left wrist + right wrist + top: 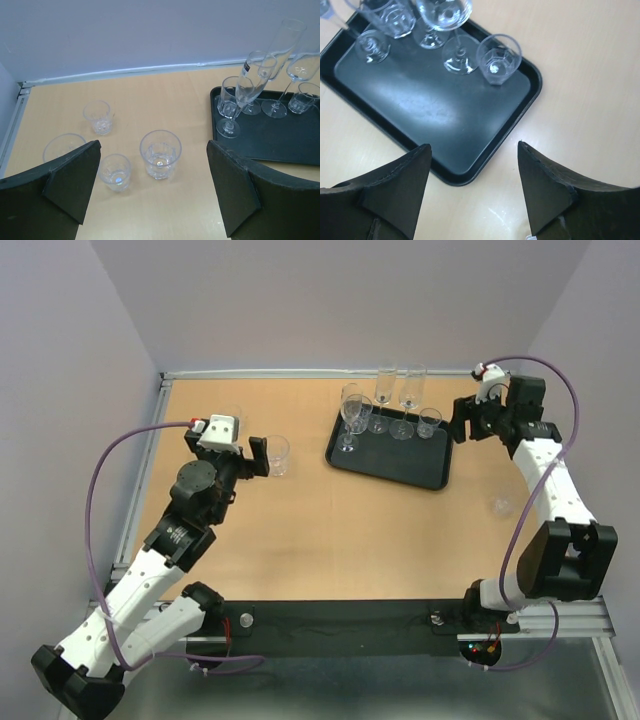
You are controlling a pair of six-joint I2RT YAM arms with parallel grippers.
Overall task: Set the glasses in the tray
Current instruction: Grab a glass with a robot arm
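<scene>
While both claws hang empty, I see the glasses (352,412) split between two places. Several clear stemmed ones and short faceted tumblers stand upright, bunched along the far side of the tray (405,462). It is black and flat, with rounded corners and a low rim, and its near half is bare. Through the left wrist camera, four more clear tumblers (160,153) stand on the wooden table (300,530), left of the tray. My left claw (152,145) is spread wide above them, gripping nothing. My right claw (474,146) is parted too, nothing between its fingers, over a rounded corner of the tray. What looks like one more small glass (502,506) sits on the table beside the right arm.
</scene>
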